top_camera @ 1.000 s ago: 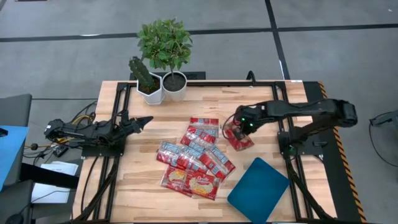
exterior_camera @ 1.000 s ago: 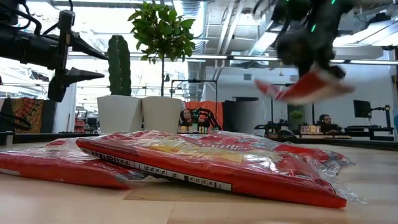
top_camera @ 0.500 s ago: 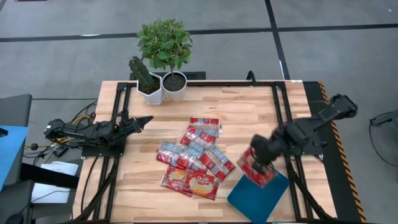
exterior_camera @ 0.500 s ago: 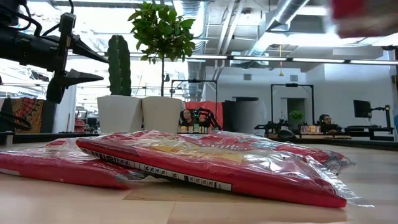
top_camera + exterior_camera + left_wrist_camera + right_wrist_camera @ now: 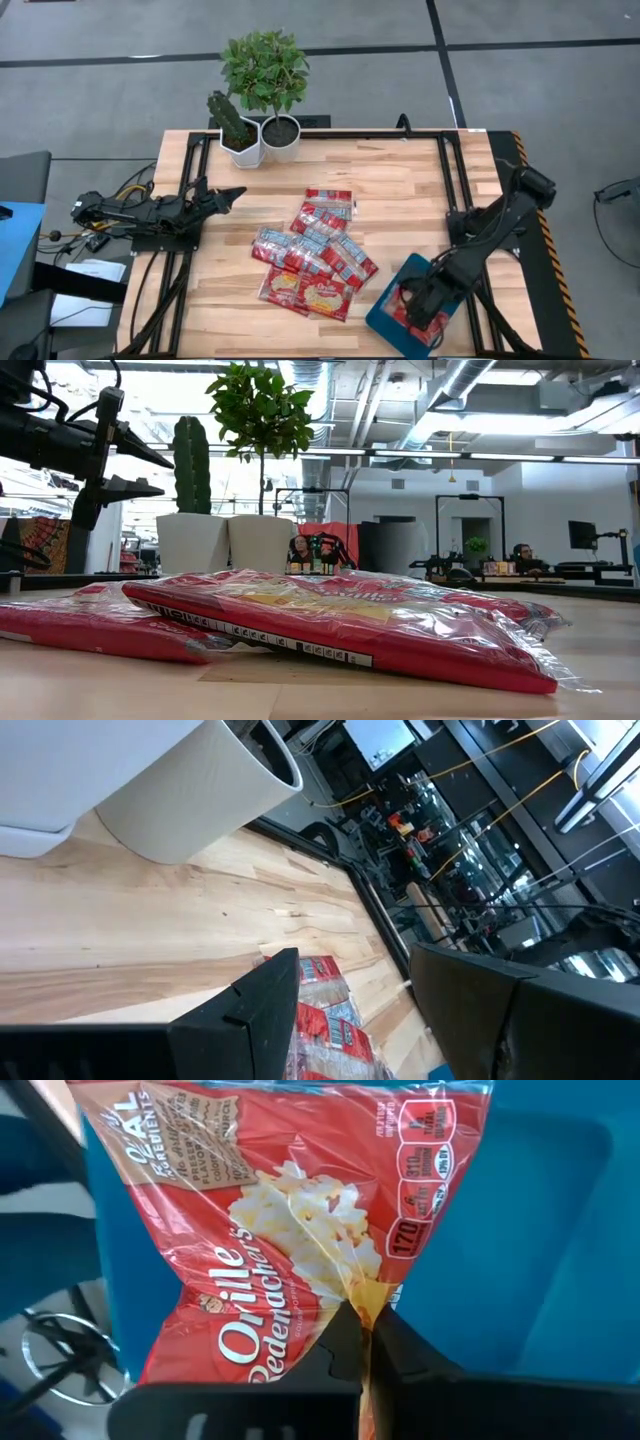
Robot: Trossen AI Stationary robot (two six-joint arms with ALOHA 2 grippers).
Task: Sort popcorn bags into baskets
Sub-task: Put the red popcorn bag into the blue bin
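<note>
My right gripper (image 5: 420, 303) is down over the teal tray (image 5: 428, 272) at the table's near right corner, shut on one red popcorn bag (image 5: 403, 312). The right wrist view shows that bag (image 5: 290, 1230) spread in front of the fingers, with the tray (image 5: 560, 1230) behind it. Several other popcorn bags (image 5: 315, 255) lie in an overlapping pile at the table's middle; they fill the low view's foreground (image 5: 330, 620). My left gripper (image 5: 238, 192) waits open above the table's left side, away from the pile (image 5: 320, 1005). My right gripper pinches the popcorn bag between its two fingers at a crease in the wrapper (image 5: 362, 1312), about mid-width near one end. The fingers come from above, slanting down. The bag spreads out beyond them over the tray; whether it rests on the tray floor, I cannot tell.
Two white pots, one with a cactus (image 5: 240, 140) and one with a leafy plant (image 5: 281, 132), stand at the far left of the table. Black frame rails run along both sides (image 5: 455, 190). Bare wood lies between the pile and the tray.
My right gripper has carried the bag from above the table's right middle toward the near edge and down over the teal tray, staying shut on it. The bag has left the low view. The pile has not moved.
</note>
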